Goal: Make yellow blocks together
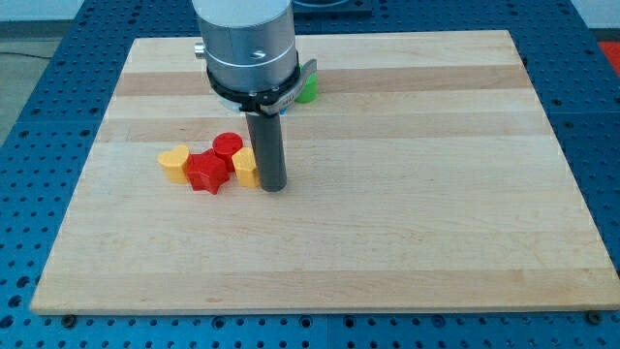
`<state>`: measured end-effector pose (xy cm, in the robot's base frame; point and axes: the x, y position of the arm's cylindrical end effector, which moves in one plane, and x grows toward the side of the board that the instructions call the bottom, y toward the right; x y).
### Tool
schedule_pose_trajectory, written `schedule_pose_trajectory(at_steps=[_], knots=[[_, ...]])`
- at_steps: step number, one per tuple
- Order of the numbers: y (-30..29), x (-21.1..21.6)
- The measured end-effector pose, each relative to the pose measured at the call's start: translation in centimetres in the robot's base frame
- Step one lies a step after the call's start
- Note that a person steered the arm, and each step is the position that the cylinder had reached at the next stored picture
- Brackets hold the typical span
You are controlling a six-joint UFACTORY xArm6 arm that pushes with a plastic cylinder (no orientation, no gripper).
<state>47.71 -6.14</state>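
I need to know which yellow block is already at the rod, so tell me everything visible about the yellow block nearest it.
The yellow block next to my tip is small, glossy and plastic-looking. Its shape cannot be made out, since the rod hides part of its right side. It lies flat on the wooden board, left of centre. My tip stands at its right edge, apparently touching. On its left it meets the red star block, and the red round block sits just above-left.

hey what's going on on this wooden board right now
A robot arm is pushing blocks with a dark rod. My tip sits against the right side of a yellow block. A second yellow block, heart-shaped, lies further left, with a red star block and a red cylinder between them. A green block peeks out behind the arm.
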Motion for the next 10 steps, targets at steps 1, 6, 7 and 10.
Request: schedule_pose_trajectory(at_steps=[1, 6, 7, 10], knots=[[0.1, 1.2], [-9.2, -0.8], [-8.9, -3.9], [-9.4, -7.3]])
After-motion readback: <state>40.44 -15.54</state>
